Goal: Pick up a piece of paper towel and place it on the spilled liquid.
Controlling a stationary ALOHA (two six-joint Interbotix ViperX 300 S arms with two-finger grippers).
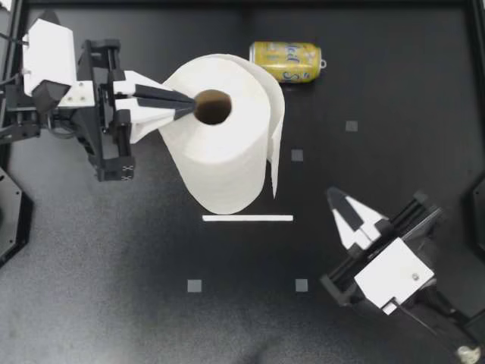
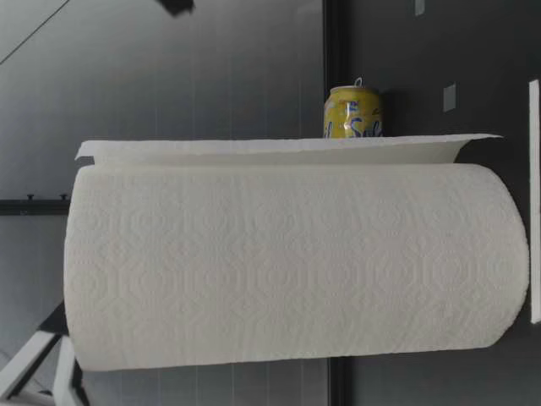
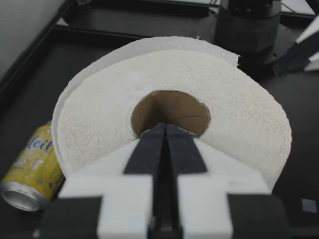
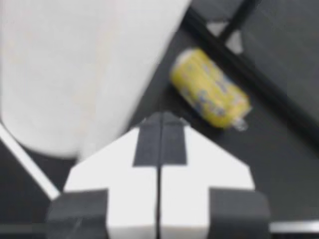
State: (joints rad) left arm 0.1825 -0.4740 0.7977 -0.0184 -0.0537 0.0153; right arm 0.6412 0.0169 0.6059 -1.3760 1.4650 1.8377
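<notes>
The black table point(image 1: 394, 91), marked with small grey squares point(image 1: 195, 286) and a thin white strip point(image 1: 247, 218), sits before a plain grey backdrop point(image 2: 169, 85). The fat white paper towel roll point(image 1: 227, 152) stands upright near the table's middle, just beside the strip. Its loose outer sheet point(image 1: 276, 129) hangs down one side. My left gripper point(image 1: 186, 106) has its fingers pressed together, tips at the rim of the brown cardboard core point(image 1: 213, 106); whether they touch it is hard to tell. A yellow drink can point(image 1: 286, 61) lies on its side beyond the roll. My right gripper point(image 1: 333, 196) is closed and empty, well apart from the roll.
</notes>
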